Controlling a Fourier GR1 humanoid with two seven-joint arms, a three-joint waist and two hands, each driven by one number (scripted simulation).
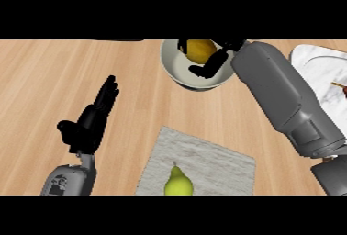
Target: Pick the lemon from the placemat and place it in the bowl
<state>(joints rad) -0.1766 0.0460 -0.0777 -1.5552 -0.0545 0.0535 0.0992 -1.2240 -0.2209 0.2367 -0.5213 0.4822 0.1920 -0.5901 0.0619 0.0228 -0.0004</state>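
The yellow lemon (200,49) is inside the white bowl (177,73) at the top middle of the counter. My right hand (215,62) reaches over the bowl's right side, with black fingers curled along the lemon and a dark fingertip showing on its left. The grey right forearm runs down to the lower right. The grey placemat (210,160) lies at the bottom middle. My left hand (92,121) rests open at the left, fingers straight and pointing away, well apart from the bowl and the mat.
A yellow-green pear (178,182) lies on the placemat's near part. A white marble board (322,78) sits at the right edge behind my right forearm, with a small dark item (341,87) on it. Bare wooden counter (54,73) lies around the bowl and mat.
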